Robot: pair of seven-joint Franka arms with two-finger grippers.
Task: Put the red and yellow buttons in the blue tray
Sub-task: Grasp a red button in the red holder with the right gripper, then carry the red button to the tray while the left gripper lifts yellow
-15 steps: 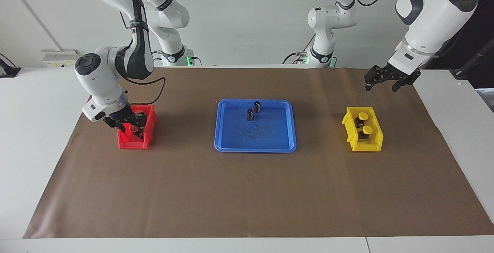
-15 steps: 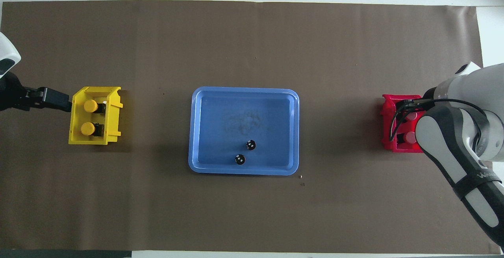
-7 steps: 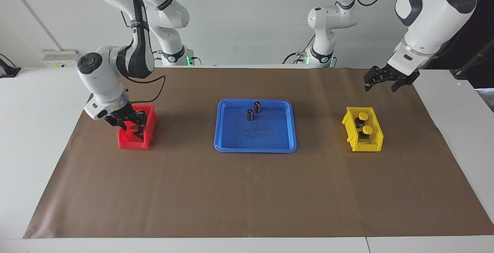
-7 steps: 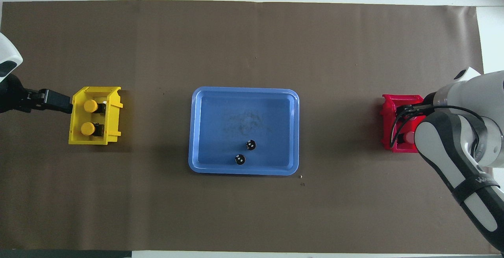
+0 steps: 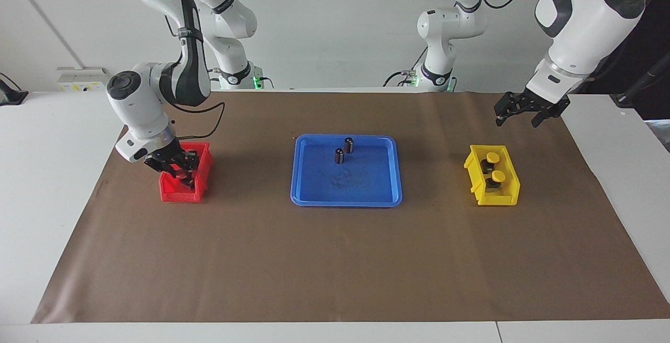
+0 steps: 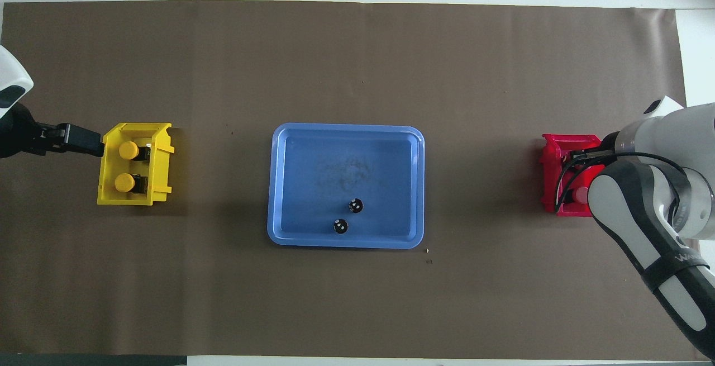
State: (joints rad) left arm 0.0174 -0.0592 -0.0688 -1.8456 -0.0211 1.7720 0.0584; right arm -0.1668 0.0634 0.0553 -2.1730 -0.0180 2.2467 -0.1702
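Right gripper [image 5: 180, 169]: lowered into the red bin [image 5: 175, 194], mid-height in the facing view at the right arm's end of the surface; the arm covers part of the bin in the overhead view.
Right fingers: down among the bin's contents; cannot tell how wide they stand or whether they have hold of anything.
Left gripper [image 5: 518, 113]: raised in the upper part of the facing view, over the brown mat [image 5: 335, 259] just beside the yellow bin [image 5: 497, 199] at the left arm's end.
Left fingers: spread apart, holding nothing.
Yellow buttons: two, both in the yellow bin, caps up; one [image 5: 491, 156] nearer to the robots, the other [image 5: 498, 176] just beside it, farther from them.
Red button [image 6: 581, 193]: one cap shows in the red bin at the arm's edge in the overhead view; any other is hidden under the arm.
Blue tray [image 5: 345, 202]: flat on the mat at the centre of both frames, between the two bins and well apart from each; no button in it.
Dark cylinders: two, upright in the tray, near its rim on the robots' side; one [image 5: 349, 145] close to the rim, the other [image 5: 339, 155] just beside it, farther in.
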